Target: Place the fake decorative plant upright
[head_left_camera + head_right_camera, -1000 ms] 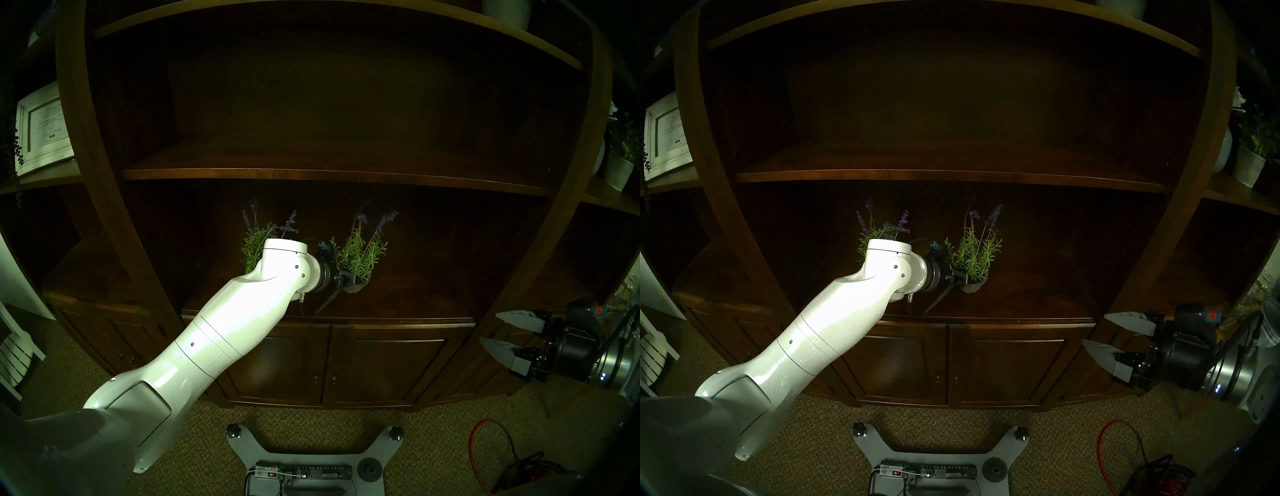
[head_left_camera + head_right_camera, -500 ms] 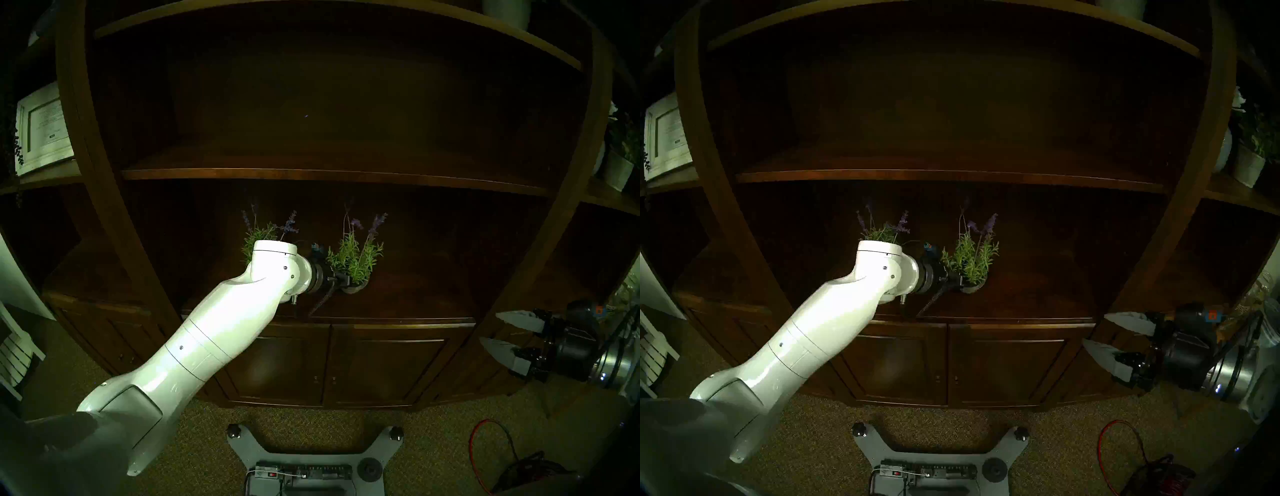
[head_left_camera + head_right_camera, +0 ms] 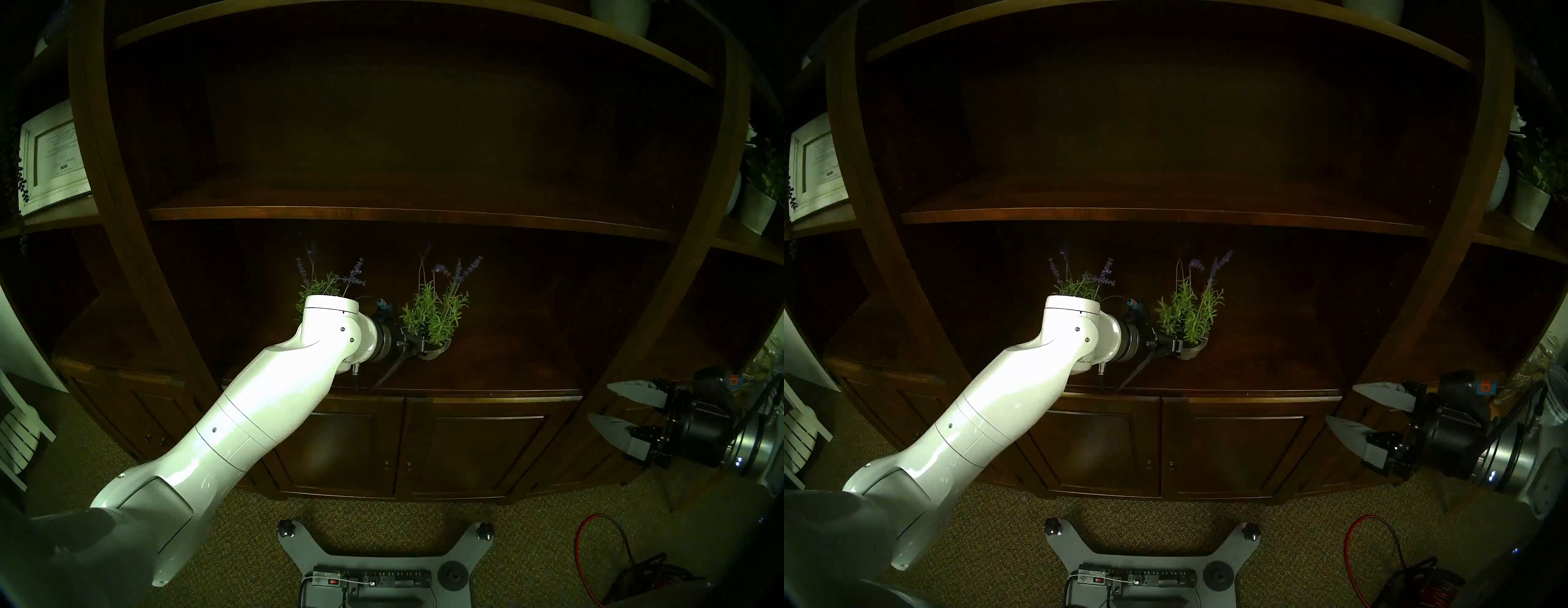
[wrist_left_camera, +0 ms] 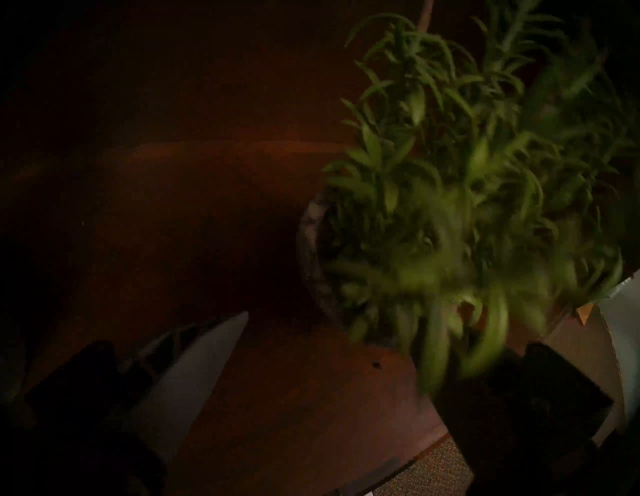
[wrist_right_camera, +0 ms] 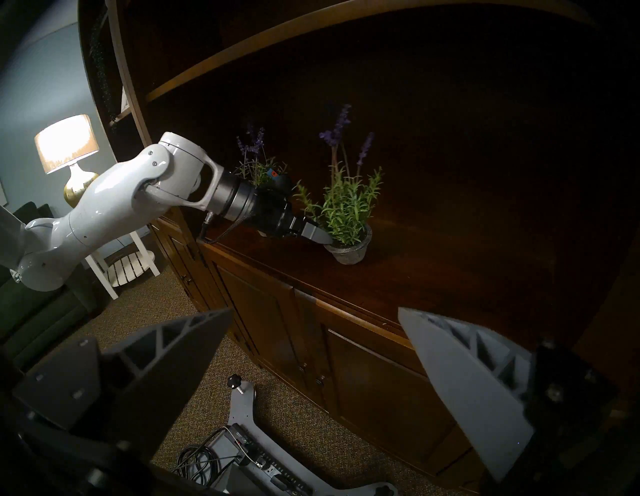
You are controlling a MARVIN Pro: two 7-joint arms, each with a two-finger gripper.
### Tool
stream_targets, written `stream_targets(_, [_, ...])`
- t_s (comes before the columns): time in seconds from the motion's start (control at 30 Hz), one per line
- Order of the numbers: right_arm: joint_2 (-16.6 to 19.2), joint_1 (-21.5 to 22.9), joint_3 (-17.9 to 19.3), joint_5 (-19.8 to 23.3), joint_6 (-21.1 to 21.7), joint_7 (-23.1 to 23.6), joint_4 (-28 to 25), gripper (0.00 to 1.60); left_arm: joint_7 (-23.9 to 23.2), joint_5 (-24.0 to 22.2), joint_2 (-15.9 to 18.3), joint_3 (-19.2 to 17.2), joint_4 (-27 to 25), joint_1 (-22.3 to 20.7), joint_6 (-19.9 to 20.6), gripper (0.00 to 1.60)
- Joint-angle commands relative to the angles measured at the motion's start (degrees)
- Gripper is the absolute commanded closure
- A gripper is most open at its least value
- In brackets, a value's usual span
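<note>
On the cabinet top (image 3: 488,373), left gripper (image 5: 323,239) jaws gape beside the upright plant (image 5: 346,204).

A: The counter (image 3: 530,365) to the right of the upright lavender plant (image 3: 437,314) lies bare.

B: On that plant's left, the left gripper (image 5: 320,239) and a second lavender plant (image 3: 322,282) crowd the counter, with the shelf board (image 3: 403,214) overhead.

Dim, lamp-lit (image 5: 66,143) leftward, perhaps motion-blurred foliage (image 4: 460,214)

A framed picture (image 3: 53,158) leans on the left shelf; a lit lamp (image 5: 67,145) glows nearby.
</note>
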Motion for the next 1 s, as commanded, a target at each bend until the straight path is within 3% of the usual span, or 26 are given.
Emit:
stream_targets(0.0, [0.0,0.2,0.1,-0.1,-0.3,0.1,-0.1,0.0,-0.2,-0.4,-0.6,-1.1,-1.9,-1.4,-0.4,0.05])
stream_targets(0.23, [0.0,0.2,0.1,-0.1,-0.2,0.1,-0.1,0.0,-0.2,-1.6,0.1,-1.6,-3.9,-0.5,0.1,0.05])
stream_targets(0.3, [0.0,0.2,0.1,-0.1,-0.2,0.1,-0.1,0.0,-0.1,-1.9,1.3,-1.8,-7.2,0.9,0.2,0.03])
stream_targets(0.53, [0.0,0.2,0.1,-0.1,-0.2,0.1,-0.1,0.0,-0.1,-3.0,3.2,-2.7,-11.5,2.6,0.9,0.0])
stream_targets(0.67, [0.0,0.2,0.2,-0.1,-0.2,0.1,-0.1,0.0,-0.6,-3.0,5.4,-2.9,-13.9,4.1,1.1,0.0])
stream_targets(0.97, [0.0,0.1,0.2,-0.1,-0.1,0.1,-0.1,0.0,2.6,0.7,12.3,-1.7,-21.2,11.6,0.6,0.0])
